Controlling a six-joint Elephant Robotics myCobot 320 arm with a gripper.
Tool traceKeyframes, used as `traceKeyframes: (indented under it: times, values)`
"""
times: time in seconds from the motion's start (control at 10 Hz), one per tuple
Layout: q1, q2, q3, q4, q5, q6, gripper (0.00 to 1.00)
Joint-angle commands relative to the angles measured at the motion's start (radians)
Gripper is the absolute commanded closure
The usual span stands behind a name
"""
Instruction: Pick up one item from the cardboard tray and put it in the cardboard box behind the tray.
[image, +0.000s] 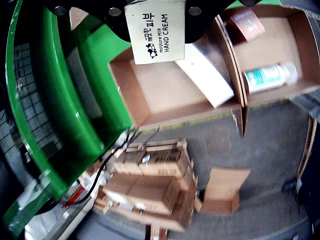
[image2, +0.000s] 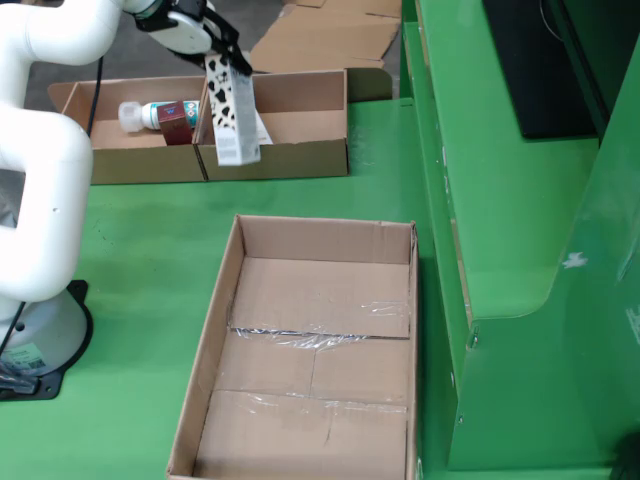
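I held the hand cream carton (image2: 232, 118) clamped in my gripper (image2: 222, 62), its top end between my jaws, the carton hanging clear above the right-hand cardboard box (image2: 300, 155) in the fixed view. A white carton (image: 206, 75) lay inside that box. The adjoining box (image2: 120, 160) contained a bottle (image2: 152, 113) and a small red-brown packet (image2: 176, 129). The large cardboard tray (image2: 225, 300) sat nearer the camera on the green table (image2: 130, 260).
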Motion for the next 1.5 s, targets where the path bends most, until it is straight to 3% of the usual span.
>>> traceKeyframes:
  times: [0.0,0.1,0.2,1.4]
  values:
    - [0.046,-0.287,0.028,0.836,-0.297,-0.206,1.00]
    - [0.068,-0.327,0.028,0.837,-0.297,-0.124,1.00]
    - [0.101,-0.335,0.028,0.837,-0.297,-0.104,1.00]
    - [0.114,-0.347,0.028,0.837,-0.297,-0.162,1.00]
